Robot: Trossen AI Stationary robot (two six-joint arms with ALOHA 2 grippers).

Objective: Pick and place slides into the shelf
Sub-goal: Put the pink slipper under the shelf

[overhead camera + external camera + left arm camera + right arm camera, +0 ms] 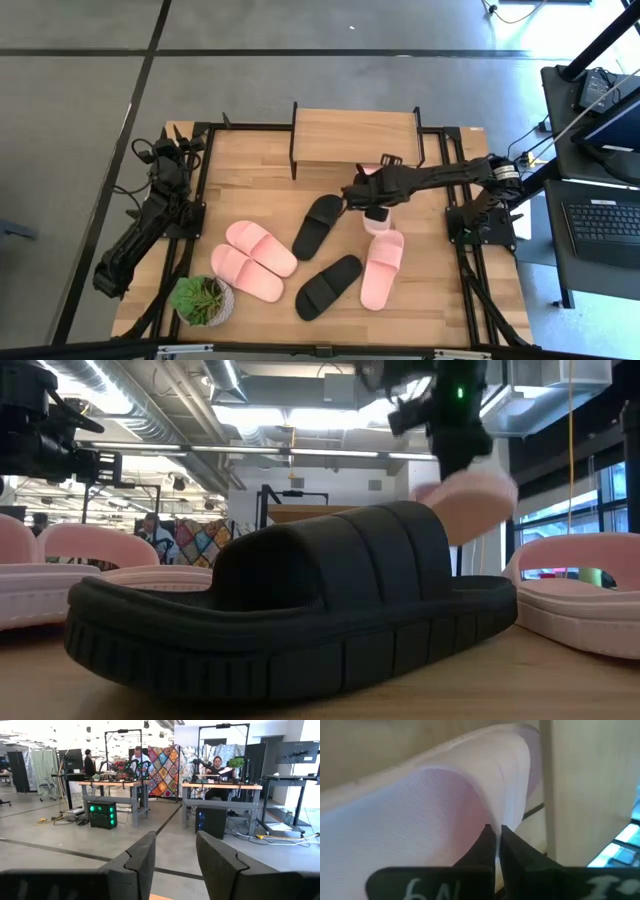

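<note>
Pink foam of a slide [445, 800] was pinched by the right tool [495, 837], raised clear of the desk [250, 165] for carrying toward the shelf [355, 135] at twelve o'clock.

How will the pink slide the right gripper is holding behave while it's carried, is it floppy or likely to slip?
Probably light and springy: the right gripper pinches the pink slide by a thin edge, and in the low view it hangs tilted in the air. With so narrow a hold it may swing or twist. The ribbed foam surface likely resists slipping.
</note>
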